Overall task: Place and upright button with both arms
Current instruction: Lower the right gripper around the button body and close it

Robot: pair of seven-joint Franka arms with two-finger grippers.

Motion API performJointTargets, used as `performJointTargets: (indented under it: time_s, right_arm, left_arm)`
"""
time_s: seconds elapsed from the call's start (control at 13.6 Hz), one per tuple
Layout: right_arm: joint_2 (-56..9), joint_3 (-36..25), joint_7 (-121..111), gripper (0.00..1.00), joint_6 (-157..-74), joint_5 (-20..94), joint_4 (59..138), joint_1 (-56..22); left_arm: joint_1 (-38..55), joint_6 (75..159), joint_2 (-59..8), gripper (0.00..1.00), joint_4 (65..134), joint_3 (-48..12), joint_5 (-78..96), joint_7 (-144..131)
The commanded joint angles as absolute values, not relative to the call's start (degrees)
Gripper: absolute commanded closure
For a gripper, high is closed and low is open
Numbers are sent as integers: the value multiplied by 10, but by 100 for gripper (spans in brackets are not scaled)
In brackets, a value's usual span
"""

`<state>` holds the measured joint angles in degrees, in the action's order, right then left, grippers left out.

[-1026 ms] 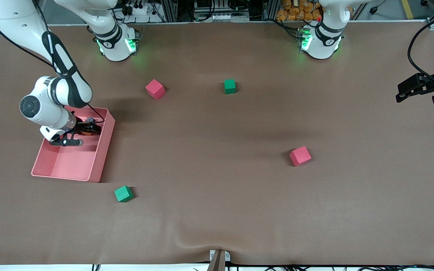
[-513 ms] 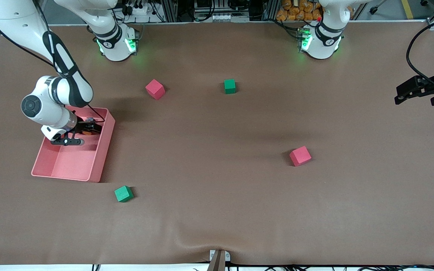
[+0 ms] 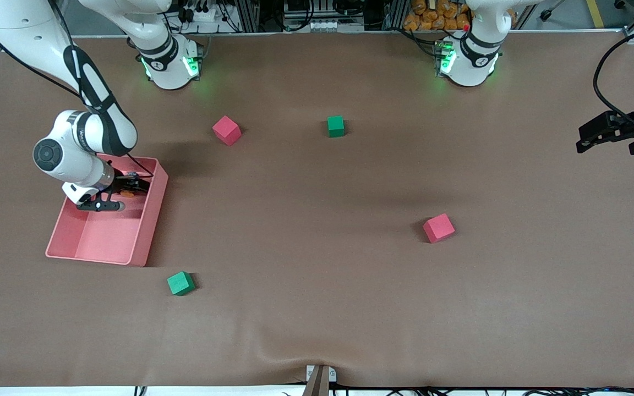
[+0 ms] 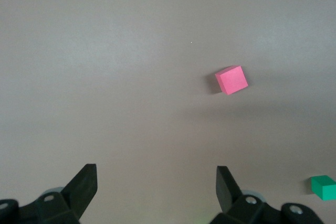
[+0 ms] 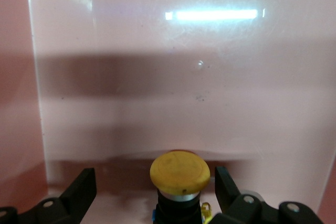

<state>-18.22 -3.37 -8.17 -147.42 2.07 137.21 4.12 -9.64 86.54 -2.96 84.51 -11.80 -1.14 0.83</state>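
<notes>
Barely begun, I'd say: the right gripper (image 5: 152,195) sits down in the pink bin (image 3: 152,220), fingers spread with the button (image 5: 180,174) between them, ungripped, while the left gripper (image 3: 606,132) waits with fingers apart, well away above the table (image 3: 317,308).

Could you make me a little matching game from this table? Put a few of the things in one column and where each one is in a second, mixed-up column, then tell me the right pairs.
Things:
1. button
2. left end effector
3. green cube nearest the front camera
4. right end effector

Places or states:
A. on the brown table, just outside the pink bin's corner
B. open, down inside the pink bin
C. open, up over the left arm's end of the table, waiting
D. between two open fingers, in the pink bin

Pairs: 1-D, 2-C, 3-A, 4-B
</notes>
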Motion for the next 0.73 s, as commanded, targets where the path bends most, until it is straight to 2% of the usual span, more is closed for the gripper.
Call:
performJointTargets:
  time_s: [0.0,0.15,0.66]
  right_arm:
    - [-154,-28,-79,0,-1442,23,1387,49]
    - [-142,-27,-79,0,-1410,23,1386,49]
    - [-145,-27,-85,0,-1388,23,1387,52]
  left_arm:
    - [-98,867,-27,0,844,-119,-4,11]
    - [-98,866,-26,0,844,-119,-4,11]
    - [-98,870,-28,0,843,-119,-4,11]
